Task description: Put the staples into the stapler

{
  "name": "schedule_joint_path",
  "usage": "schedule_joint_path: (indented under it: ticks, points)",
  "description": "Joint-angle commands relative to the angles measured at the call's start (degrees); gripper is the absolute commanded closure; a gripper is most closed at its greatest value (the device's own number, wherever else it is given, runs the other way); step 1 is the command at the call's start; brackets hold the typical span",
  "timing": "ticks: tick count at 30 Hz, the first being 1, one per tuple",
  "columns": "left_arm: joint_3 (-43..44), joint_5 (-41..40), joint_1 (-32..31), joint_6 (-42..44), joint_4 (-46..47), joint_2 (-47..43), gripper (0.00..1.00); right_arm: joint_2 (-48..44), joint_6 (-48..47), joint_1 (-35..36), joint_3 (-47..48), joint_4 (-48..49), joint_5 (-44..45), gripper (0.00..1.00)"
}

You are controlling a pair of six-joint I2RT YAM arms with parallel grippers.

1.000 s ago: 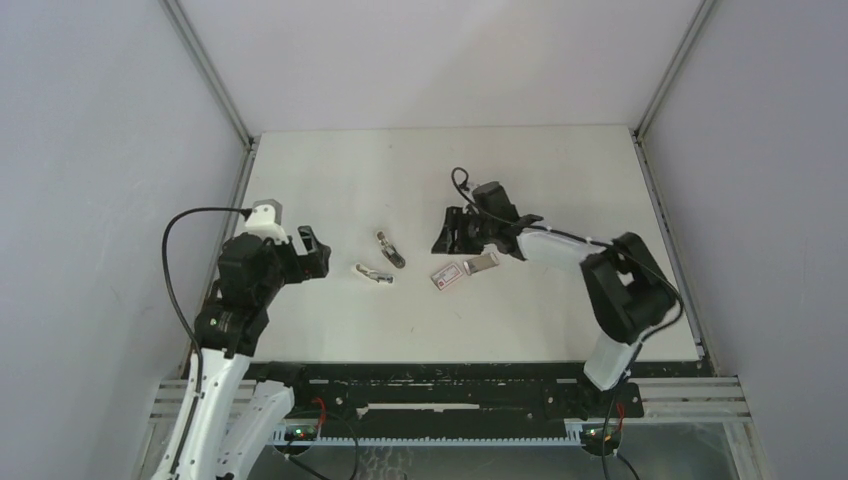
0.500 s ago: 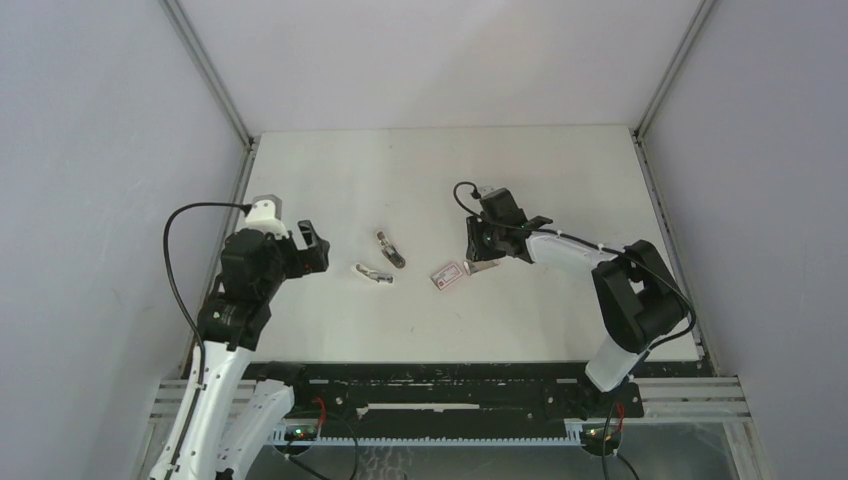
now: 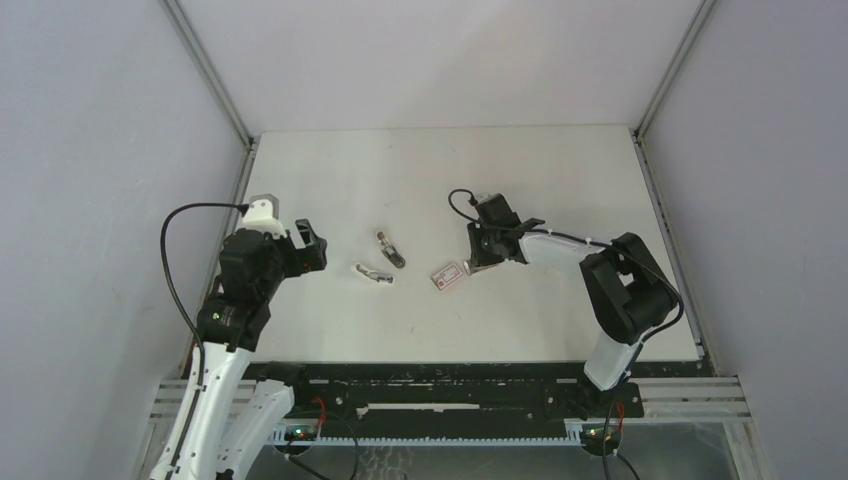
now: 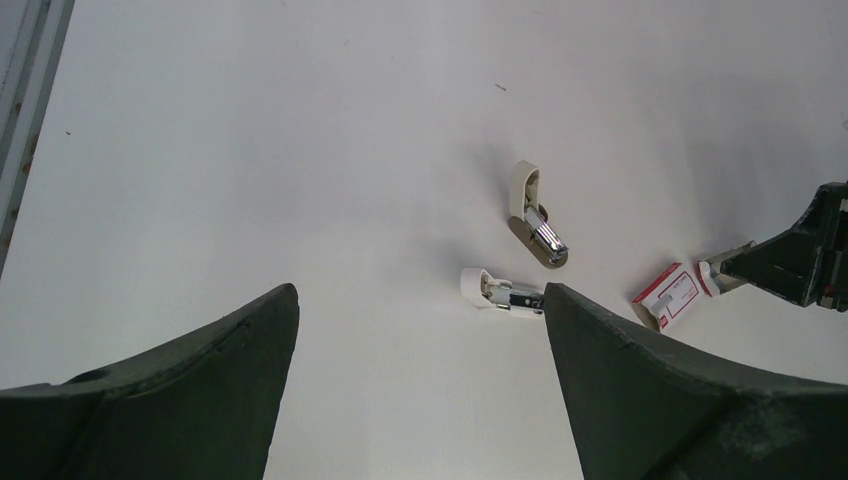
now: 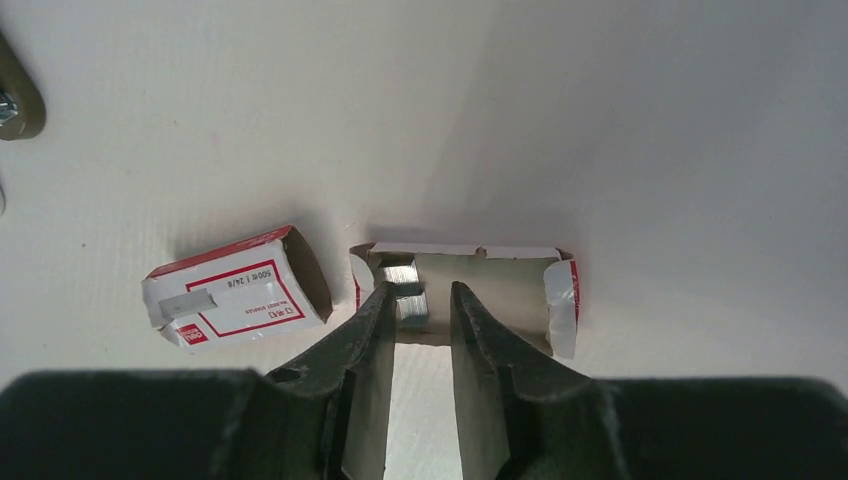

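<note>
The staples box is pulled apart: its red-and-white sleeve [image 5: 235, 290] [image 3: 449, 274] lies left of the grey inner tray [image 5: 490, 285], which holds a short silver strip of staples [image 5: 405, 290] at its left end. My right gripper [image 5: 420, 298] [image 3: 484, 252] is low over the tray, its jaws narrowly open with the tips at the tray's near edge beside the strip. Two staplers lie open: a white-and-metal one [image 3: 375, 274] [image 4: 500, 292] and a brown-and-white one [image 3: 391, 250] [image 4: 530, 215]. My left gripper [image 3: 310, 247] [image 4: 420, 290] is open and empty, left of them.
The sleeve [image 4: 668, 296] and the right gripper [image 4: 800, 255] show at the right edge of the left wrist view. Grey enclosure walls stand on the left, right and back of the white table [image 3: 420, 170]. A metal rail [image 4: 25, 130] runs along the table's left edge.
My right gripper has swung from behind the tray down onto it and narrowed its jaws. My left gripper has shifted slightly. The box and the staplers have not moved.
</note>
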Motion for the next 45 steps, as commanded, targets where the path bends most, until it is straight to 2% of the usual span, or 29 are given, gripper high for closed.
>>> schedule_joint_path:
  ticks: [1,8,17,26,35,39,45]
  points:
    - [1.7,-0.3,0.4,0.3,1.9,-0.3,0.04,1.5,-0.4,0.9,1.0,0.7,1.1,0.75]
    - [1.6,-0.6,0.4,0.6,1.9,-0.6,0.05,3.2,0.1,1.6,1.7,0.0,2.4,0.78]
    - [1.5,-1.1,0.4,0.7,1.9,-1.2,0.04,2.1,2.0,2.0,1.6,-1.8,5.1,1.00]
    - [1.5,-1.2,0.5,0.7,1.9,-1.4,0.05,-4.7,1.7,1.2,1.6,-3.3,8.8,1.00]
    - [1.1,1.4,0.5,0.9,2.6,-1.7,0.05,-6.6,-0.4,0.7,1.4,-3.3,5.1,0.99]
    - [1.1,1.2,0.5,0.7,2.6,-1.7,0.05,-5.1,-0.9,1.9,1.4,-3.3,4.1,0.85]
    - [1.0,1.0,0.5,0.6,2.5,-1.6,0.05,-2.8,0.0,2.9,1.4,-2.3,5.4,0.80]
